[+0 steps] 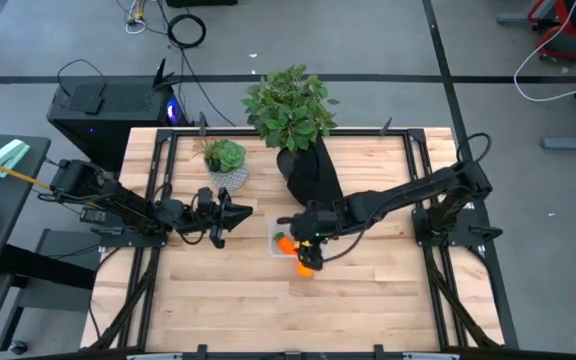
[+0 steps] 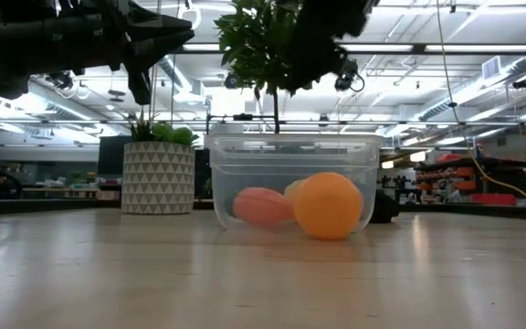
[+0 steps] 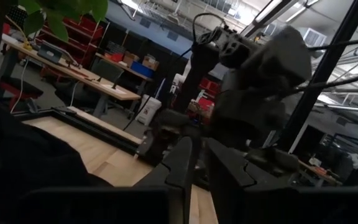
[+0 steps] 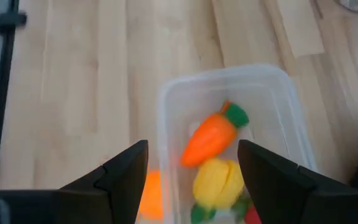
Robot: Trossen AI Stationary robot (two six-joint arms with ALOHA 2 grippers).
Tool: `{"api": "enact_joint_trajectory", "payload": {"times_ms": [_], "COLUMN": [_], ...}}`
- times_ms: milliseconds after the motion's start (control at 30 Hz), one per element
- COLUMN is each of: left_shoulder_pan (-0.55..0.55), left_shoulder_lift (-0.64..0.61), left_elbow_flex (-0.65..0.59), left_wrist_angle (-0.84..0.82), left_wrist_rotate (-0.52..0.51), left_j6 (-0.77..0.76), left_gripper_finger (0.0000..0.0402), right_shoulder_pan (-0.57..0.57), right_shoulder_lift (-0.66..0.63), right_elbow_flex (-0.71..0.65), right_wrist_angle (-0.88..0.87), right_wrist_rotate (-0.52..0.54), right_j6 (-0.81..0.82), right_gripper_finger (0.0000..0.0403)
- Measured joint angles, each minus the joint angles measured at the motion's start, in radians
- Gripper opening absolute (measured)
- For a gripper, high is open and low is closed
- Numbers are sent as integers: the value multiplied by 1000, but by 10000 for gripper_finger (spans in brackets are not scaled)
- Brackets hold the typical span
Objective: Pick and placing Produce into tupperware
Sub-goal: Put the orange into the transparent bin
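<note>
The clear tupperware [image 1: 274,233] [image 2: 245,164] [image 4: 166,106] stands on the table's middle. Inside lie the orange carrot [image 4: 210,138] with its green top, the yellow piece [image 4: 219,179] and a red piece [image 4: 252,215] at the picture's edge; the low view shows the carrot and the yellow piece in it. The orange [image 1: 306,265] [image 2: 329,206] [image 4: 151,195] rests on the table against the container's near wall. My right gripper [image 4: 191,177] [image 1: 301,240] hovers open above the container, touching nothing. My left gripper [image 1: 240,212] [image 3: 199,163] is shut, held above the table left of the container.
A white patterned pot [image 1: 228,178] [image 2: 158,176] with a small green plant stands far-left of the container. A larger leafy plant [image 1: 290,105] in a dark pot stands at the far edge. Bare wood [image 1: 218,300] lies along the table's near side.
</note>
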Motion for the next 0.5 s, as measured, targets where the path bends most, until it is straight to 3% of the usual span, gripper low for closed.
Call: {"api": "enact_joint_trajectory", "payload": {"times_ms": [267, 500], "left_shoulder_pan": [0, 0], "left_shoulder_lift": [0, 0], "left_elbow_flex": [0, 0], "left_wrist_angle": [-11, -16], "left_wrist_rotate": [4, 4], "left_j6": [0, -7], "left_gripper_finger": [52, 52], "right_shoulder_pan": [161, 304], "right_shoulder_lift": [-16, -17], "right_elbow_flex": [28, -10], "right_wrist_angle": [-271, -302], "right_wrist_rotate": [-44, 5], "right_j6": [-33, 285], "right_gripper_finger": [250, 249]}}
